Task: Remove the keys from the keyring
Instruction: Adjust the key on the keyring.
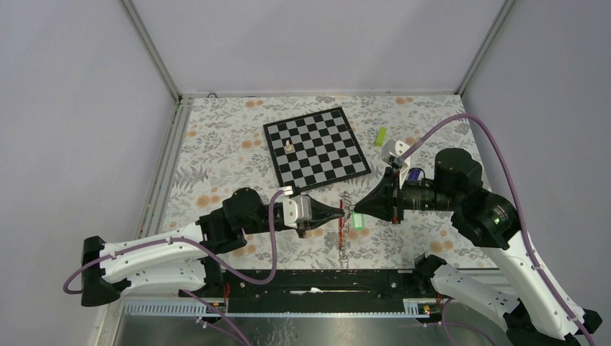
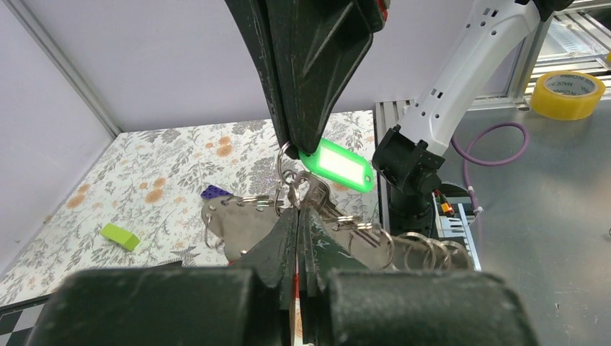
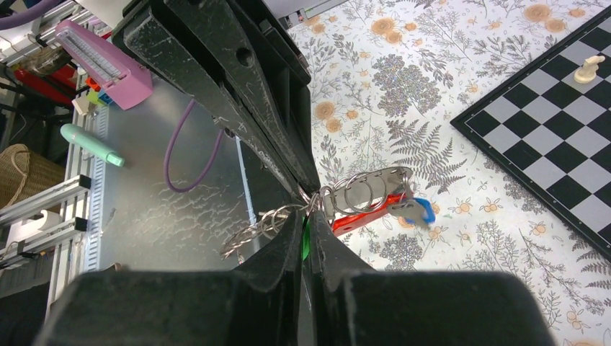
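The keyring (image 2: 291, 182), a bunch of thin silvery rings, hangs in the air between my two grippers. Its red strap (image 3: 364, 213) dangles below, seen in the top view as the red strap (image 1: 341, 234). My left gripper (image 2: 297, 210) is shut on the bunch, red showing between its jaws. My right gripper (image 3: 308, 213) faces it tip to tip and is shut on the small ring that carries a green tag (image 2: 337, 164). Silvery keys (image 2: 339, 215) hang beside the left fingers. A blue-headed key (image 3: 418, 210) hangs by the strap. From above, the left gripper (image 1: 340, 212) and right gripper (image 1: 356, 210) almost touch.
A chessboard (image 1: 317, 148) with one white piece (image 1: 289, 144) lies behind the grippers. A lime-green block (image 1: 380, 136) and a purple block (image 2: 215, 192) rest on the flowered cloth. A yellow tape roll (image 2: 569, 94) sits on the metal bench beyond the table.
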You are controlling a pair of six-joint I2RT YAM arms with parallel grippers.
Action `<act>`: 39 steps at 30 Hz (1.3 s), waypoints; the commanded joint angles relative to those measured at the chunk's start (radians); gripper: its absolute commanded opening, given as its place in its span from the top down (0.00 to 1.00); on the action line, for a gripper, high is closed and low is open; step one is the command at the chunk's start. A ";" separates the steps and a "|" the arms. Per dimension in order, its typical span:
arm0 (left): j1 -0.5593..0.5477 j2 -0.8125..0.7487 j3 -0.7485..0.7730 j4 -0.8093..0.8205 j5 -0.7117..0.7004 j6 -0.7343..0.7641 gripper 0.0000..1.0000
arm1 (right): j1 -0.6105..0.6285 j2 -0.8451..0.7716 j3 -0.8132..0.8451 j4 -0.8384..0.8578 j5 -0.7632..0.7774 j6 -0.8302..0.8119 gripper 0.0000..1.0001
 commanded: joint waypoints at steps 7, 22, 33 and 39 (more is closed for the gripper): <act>0.001 0.020 0.041 0.032 0.052 0.003 1.00 | 0.002 0.008 0.054 0.056 0.023 -0.010 0.96; 0.001 0.001 0.032 0.025 0.034 0.003 1.00 | 0.003 -0.007 0.034 0.061 0.153 -0.064 0.97; 0.001 -0.005 0.026 0.047 -0.002 -0.006 1.00 | 0.003 -0.078 -0.063 0.144 0.012 -0.037 0.99; 0.001 -0.007 0.026 0.062 -0.003 -0.008 1.00 | 0.002 -0.148 -0.160 0.276 -0.038 0.034 0.99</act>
